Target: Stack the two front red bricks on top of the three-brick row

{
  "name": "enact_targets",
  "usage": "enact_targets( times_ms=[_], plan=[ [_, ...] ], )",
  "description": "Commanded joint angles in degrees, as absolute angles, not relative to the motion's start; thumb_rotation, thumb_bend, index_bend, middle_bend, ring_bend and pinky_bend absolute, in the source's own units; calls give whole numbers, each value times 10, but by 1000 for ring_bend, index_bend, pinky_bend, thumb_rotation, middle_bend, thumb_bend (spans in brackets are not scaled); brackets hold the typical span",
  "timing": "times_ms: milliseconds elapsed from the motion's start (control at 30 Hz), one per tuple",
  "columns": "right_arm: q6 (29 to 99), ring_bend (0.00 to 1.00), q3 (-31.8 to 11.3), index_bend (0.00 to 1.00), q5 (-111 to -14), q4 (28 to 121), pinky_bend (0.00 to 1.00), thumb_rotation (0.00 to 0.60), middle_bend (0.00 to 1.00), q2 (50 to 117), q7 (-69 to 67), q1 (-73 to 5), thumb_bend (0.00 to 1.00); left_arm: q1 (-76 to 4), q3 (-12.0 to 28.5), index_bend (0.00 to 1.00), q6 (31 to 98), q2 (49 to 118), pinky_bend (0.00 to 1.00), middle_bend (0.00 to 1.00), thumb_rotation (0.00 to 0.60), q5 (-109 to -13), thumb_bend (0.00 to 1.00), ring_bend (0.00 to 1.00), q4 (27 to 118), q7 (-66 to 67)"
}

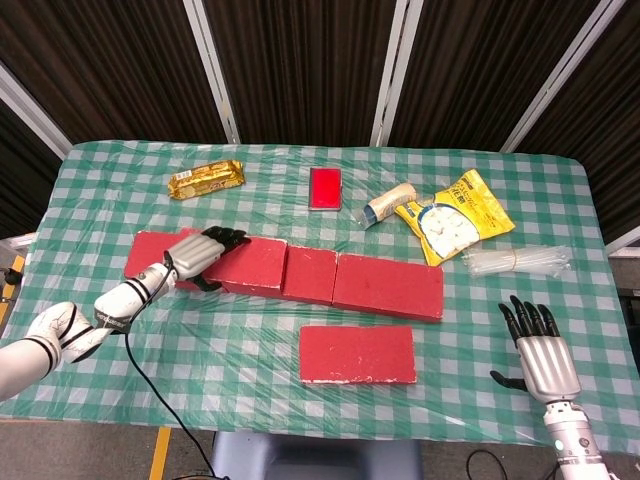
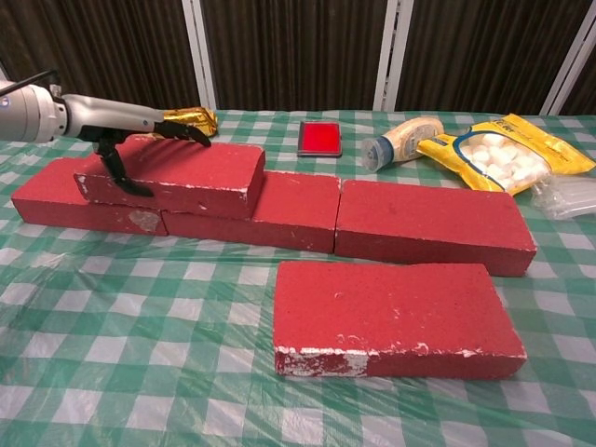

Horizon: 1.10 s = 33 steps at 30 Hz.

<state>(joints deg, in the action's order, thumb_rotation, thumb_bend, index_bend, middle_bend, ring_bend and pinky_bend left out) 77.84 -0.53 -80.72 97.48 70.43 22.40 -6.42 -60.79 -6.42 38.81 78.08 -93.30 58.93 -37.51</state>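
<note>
Three red bricks form a row across the table: the left one [image 1: 148,250] [image 2: 42,200], the middle one [image 1: 312,276] [image 2: 293,209] and the right one [image 1: 390,287] [image 2: 433,223]. A fourth red brick [image 1: 248,266] [image 2: 182,172] lies on top of the row, over its left and middle bricks. My left hand [image 1: 200,254] [image 2: 140,130] grips this top brick at its left end, fingers over the top and thumb on the front face. Another red brick [image 1: 358,353] [image 2: 391,317] lies flat in front of the row. My right hand [image 1: 541,356] rests open at the front right, holding nothing.
Along the back lie a gold snack packet [image 1: 206,180] [image 2: 191,119], a small red box [image 1: 325,188] [image 2: 319,138], a tube-like bottle [image 1: 388,205] [image 2: 399,142] and a yellow bag of white pieces [image 1: 454,217] [image 2: 503,154]. A clear plastic bundle [image 1: 518,261] lies at the right.
</note>
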Motion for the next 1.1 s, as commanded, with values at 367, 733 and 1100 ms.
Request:
enact_targets(
  times_ms=[367,733,1100],
  plan=[
    [778,0,-5,0,-806,976,0,528,0,705,226,-65,163,-599,-57,0,397,782,2,0,600,-924,315,0,590,-334],
    [777,0,-6,0,-803,976,0,528,0,705,225,-65,163,-594,-53,0,386,787,0,0,600,-913,317,0,592,-300],
    [775,0,-5,0,-800,976,0,528,0,705,227,-66,162,-580,-44,0,402,791,0,0,600,-906,316,0,595,-247]
  ],
)
